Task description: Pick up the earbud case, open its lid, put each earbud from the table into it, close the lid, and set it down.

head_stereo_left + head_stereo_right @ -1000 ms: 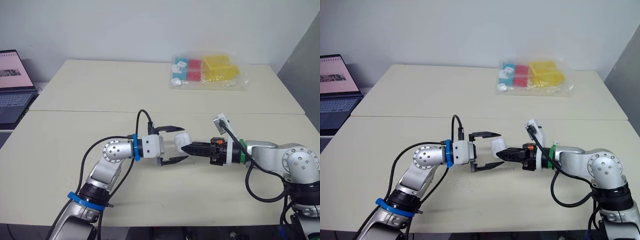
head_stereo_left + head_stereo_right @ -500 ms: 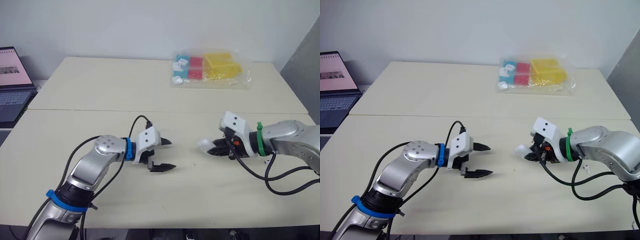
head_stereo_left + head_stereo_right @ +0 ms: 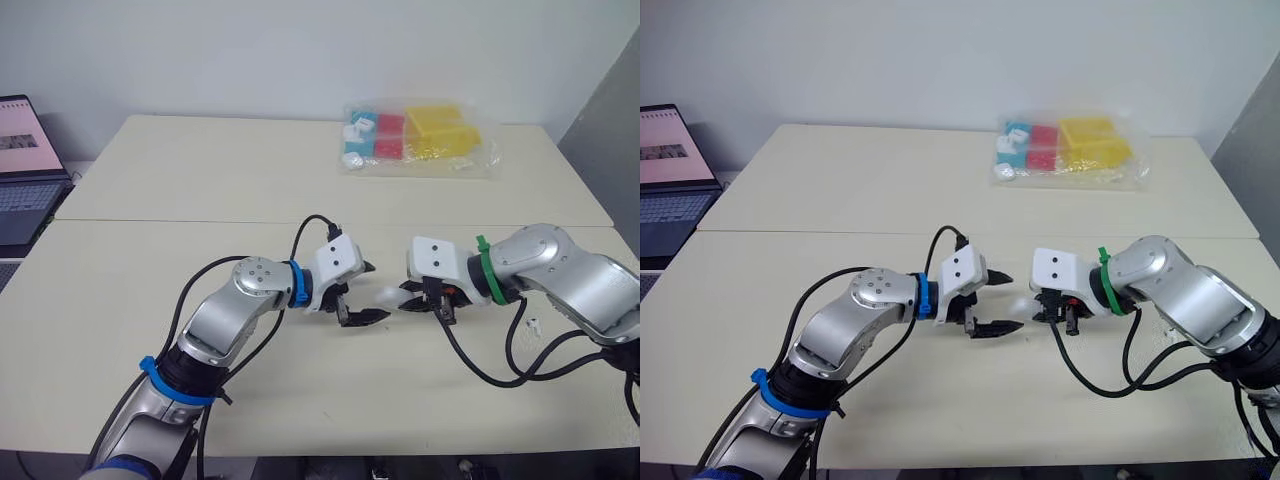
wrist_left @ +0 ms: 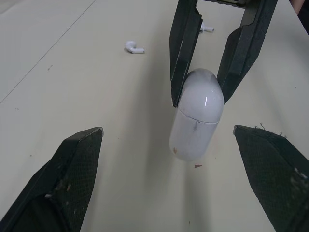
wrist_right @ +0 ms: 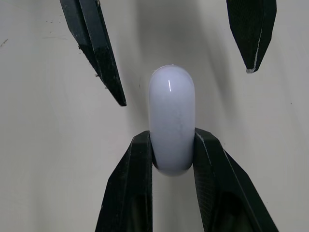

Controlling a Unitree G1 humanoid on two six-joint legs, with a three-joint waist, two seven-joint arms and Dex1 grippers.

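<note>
Right pincer (image 5: 172, 140) was clamped on one end of the earbud case (image 5: 171, 111); left pincer (image 3: 1012, 302) was spread wide. Light, hard, slippery, the case was judged best gripped below its lid seam.

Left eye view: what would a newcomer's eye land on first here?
The white earbud case, lid shut, is pinched in the right gripper at the middle of the near table, its free end pointing between the wide-open fingers of the left gripper. Next come the clear bag of bright blocks on the far table and an open laptop at the left edge.
</note>
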